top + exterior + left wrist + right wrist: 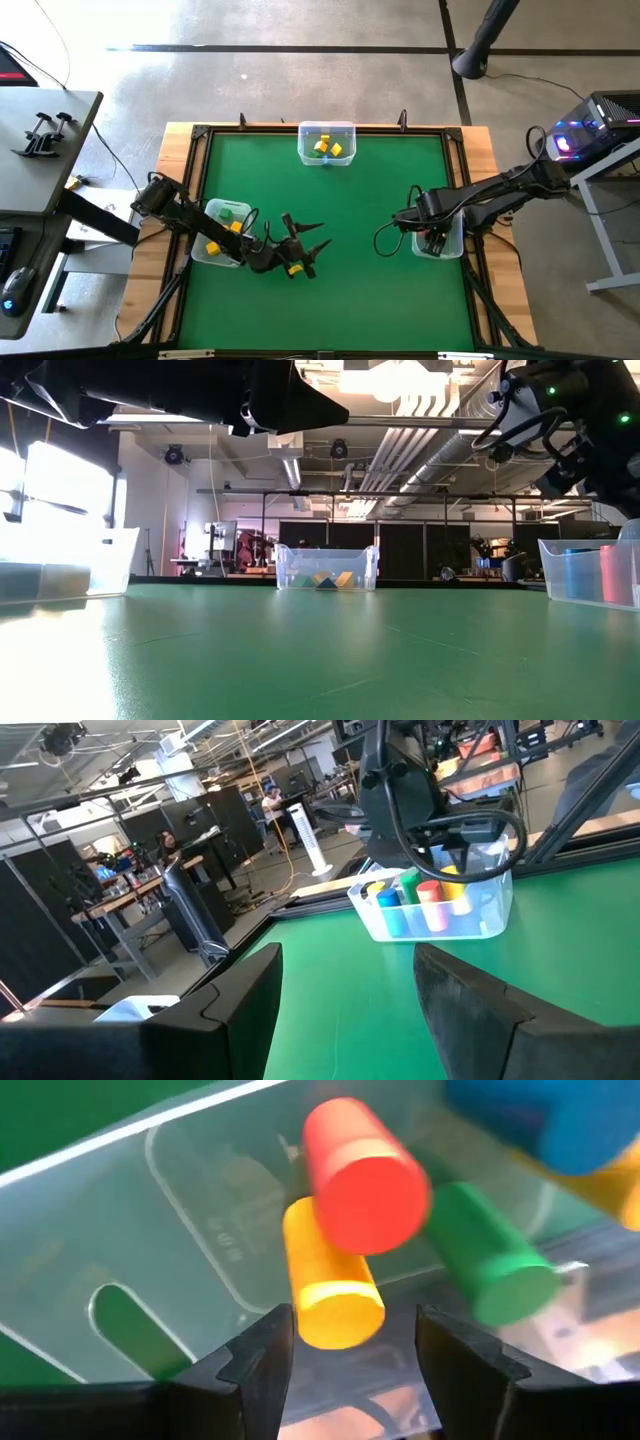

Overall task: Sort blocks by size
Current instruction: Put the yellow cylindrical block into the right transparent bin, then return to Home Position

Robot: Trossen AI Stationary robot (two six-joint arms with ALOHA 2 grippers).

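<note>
My right gripper [433, 238] hangs open over a clear bin [452, 248] at the table's right edge. In the right wrist view its fingers [262, 1365] stand apart above a red cylinder [365, 1175], which is blurred, a yellow one [330, 1280], a green one [490, 1255] and a blue one [545, 1120] inside the bin. It touches none of them. My left gripper [303, 252] is open and empty above the mat's near middle [350, 1020]. A yellow spot [295, 268] shows beside it; I cannot tell what it is.
A clear bin [222, 232] at the left holds green and yellow blocks, under my left arm. A third bin [327, 143] at the far middle holds yellow and green blocks and also shows in the low view [328, 568]. The green mat [360, 200] lies between them.
</note>
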